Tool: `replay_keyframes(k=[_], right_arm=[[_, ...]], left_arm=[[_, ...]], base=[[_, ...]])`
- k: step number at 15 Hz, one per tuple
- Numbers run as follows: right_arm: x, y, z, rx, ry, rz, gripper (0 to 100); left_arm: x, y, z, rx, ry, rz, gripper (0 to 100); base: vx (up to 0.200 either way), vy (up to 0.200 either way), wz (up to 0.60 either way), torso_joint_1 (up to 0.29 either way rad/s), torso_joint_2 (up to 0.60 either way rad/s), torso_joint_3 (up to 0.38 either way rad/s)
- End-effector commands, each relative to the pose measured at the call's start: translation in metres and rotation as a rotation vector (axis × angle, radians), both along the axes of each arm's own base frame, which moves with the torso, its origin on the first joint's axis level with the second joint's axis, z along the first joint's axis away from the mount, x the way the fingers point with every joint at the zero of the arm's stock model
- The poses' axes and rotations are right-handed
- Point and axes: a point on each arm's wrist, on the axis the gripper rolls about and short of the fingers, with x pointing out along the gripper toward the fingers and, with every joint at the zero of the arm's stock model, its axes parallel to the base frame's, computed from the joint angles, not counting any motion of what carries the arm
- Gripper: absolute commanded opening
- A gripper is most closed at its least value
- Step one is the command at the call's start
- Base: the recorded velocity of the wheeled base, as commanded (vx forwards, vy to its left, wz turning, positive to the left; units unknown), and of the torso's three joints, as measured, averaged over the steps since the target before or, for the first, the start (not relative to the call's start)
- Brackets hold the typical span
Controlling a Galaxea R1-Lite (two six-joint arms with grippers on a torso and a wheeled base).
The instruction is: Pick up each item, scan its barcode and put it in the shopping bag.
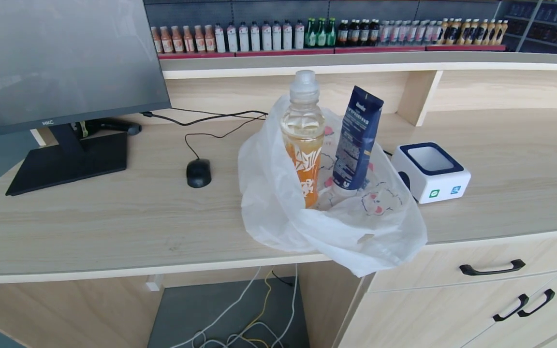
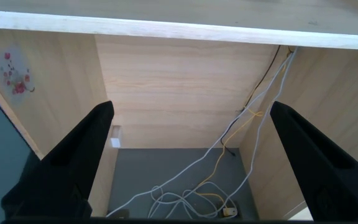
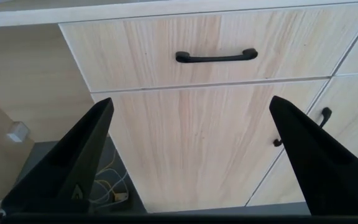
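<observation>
Left end effector [image 2: 191, 112]: fingers [image 2: 79, 155] wide apart, nothing between them. It hangs below the desk's front edge and faces into the open kneehole, where loose cables [image 2: 185, 199] lie on the floor.

Right end effector [image 3: 191, 102]: fingers [image 3: 73, 162] also wide apart and empty. It sits low in front of the cabinet, facing the drawer front with its black handle [image 3: 216, 57].

On the desk [image 1: 114, 217], near the front edge: a white plastic shopping bag [image 1: 269, 208], slumped open, one fold hanging over the edge. An orange drink bottle [image 1: 302, 140] stands upright inside it. Just beside the bottle, on the robot's right, a dark blue tube [image 1: 356, 140] stands on its cap, leaning slightly.

Barcode scanner box [image 1: 431, 171], white with a blue-rimmed window: on the desk, just to the right of the bag and touching or nearly touching its plastic.

Farther left: a black mouse [image 1: 198, 172], then a monitor [image 1: 61, 58] on its stand.

Judgement: both goods in sight are bagged, so the task looks at or near its end, with the arms parked low. Whether each barcode was read cannot be told from here.

If another item comes up, an arm must first rise above the desk edge. It would then close on the item, turn its barcode to the scanner window, and lower it into the bag without tipping the bottle or tube.
</observation>
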Motion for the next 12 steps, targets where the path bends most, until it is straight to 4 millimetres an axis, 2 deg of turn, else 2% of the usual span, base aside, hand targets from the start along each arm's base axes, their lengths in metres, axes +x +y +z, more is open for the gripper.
replay_keyframes(k=[1,12], right_arm=[[0.0002,0.0001,0.0000,0.000,0.001,-0.001,100],[0.0002,0.0001,0.0000,0.000,0.001,-0.001,100]], left_arm=[[0.0000,0.0000,-0.0001,0.000,0.000,0.000,100],[0.0000,0.0000,-0.0001,-0.003,0.000,0.000,100]], base=[[0.000,-0.200,0.00,-0.002,0.00,0.002],[0.000,-0.200,0.00,0.004,0.00,0.002]])
